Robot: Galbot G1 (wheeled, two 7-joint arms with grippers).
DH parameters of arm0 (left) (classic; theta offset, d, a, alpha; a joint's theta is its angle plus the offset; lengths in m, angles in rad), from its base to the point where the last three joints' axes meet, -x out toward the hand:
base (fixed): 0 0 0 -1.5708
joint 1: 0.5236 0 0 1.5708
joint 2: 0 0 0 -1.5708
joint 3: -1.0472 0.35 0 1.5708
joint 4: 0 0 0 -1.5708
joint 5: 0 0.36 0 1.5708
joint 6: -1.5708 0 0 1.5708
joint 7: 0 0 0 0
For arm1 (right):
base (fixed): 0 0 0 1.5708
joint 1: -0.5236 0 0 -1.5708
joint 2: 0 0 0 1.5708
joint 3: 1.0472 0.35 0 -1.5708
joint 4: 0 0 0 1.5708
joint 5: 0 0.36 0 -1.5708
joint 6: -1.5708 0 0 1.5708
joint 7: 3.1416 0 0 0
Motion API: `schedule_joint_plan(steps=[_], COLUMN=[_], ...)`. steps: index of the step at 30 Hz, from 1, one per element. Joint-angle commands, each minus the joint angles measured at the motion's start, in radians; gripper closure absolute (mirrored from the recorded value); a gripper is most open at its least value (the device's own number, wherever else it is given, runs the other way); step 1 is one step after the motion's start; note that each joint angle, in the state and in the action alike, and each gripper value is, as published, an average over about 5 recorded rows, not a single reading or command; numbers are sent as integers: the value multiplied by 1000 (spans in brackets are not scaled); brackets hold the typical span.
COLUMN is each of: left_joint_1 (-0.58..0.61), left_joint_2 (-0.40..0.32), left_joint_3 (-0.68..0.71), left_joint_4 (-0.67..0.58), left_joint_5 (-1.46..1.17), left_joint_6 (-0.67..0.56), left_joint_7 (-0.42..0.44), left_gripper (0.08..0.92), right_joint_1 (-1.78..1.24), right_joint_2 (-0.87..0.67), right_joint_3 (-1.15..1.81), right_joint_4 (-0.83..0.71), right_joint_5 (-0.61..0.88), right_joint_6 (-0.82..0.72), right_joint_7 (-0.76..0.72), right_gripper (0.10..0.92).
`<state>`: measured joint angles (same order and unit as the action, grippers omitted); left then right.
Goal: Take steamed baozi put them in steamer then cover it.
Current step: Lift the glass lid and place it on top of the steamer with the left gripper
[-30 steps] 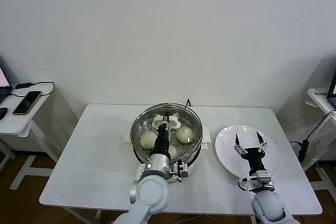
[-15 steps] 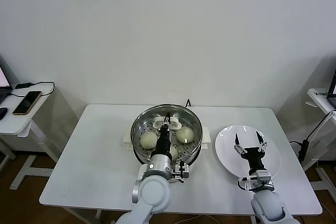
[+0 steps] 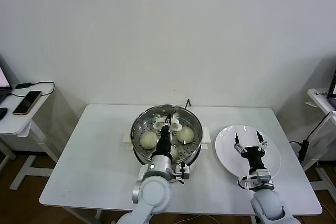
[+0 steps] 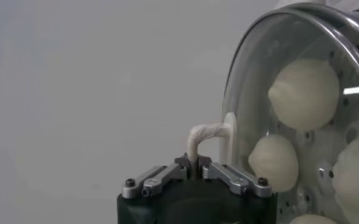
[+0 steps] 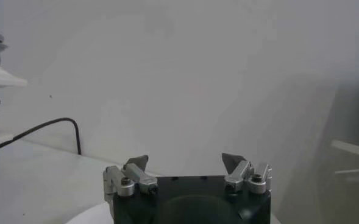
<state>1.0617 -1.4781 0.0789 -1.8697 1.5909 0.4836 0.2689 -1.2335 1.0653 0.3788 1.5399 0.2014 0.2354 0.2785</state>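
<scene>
1. Nearest the robot, the right gripper [image 3: 250,141] hovers with its fingers spread wide and nothing between them, over the flat round white plate [image 3: 273,166] at the 3 o'clock side of the white rectangular table [image 3: 94,156].
2. The left gripper [image 4: 195,163] reaches in from 6 o'clock toward the middle of the table; its fingers are pinched tight on the cream-white bar handle of the round clear glass cover [image 4: 277,67] with a metal rim.
3. The cover sits over the large round shiny stainless-steel steamer [image 3: 140,129] at the table's centre; whether its rim rests fully on the steamer cannot be told.
4. Through the glass, the smooth cream-white steamed baozi [image 4: 304,92] lie on the perforated tray; the head view shows one at 9 o'clock and one at 3 o'clock of the handle.
</scene>
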Motion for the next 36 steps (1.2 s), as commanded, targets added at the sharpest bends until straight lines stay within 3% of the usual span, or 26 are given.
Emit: schedule_joint_plan(steps=[1,27,36], left_joint_1=[1,4,13], left_joint_2=[1,-10,-4], left_joint_3=[-4,-21,-27], left_joint_4=[5,17,-11], left_joint_5=[12,30,30], left_joint_6=[-8,-35,-36], left_joint_7=[5,11,14], left_gripper=[813,800,564], right_joint_1=[-1,0,-3], right_joint_2=[0,5,5], right_joint_3=[0,-7,-8], right_joint_4=[1,4,3], right_joint_5=[2,3,2], right_joint_6=[1,-1,2], right_joint_7=[0,2,-1], right_gripper=[203,203,203])
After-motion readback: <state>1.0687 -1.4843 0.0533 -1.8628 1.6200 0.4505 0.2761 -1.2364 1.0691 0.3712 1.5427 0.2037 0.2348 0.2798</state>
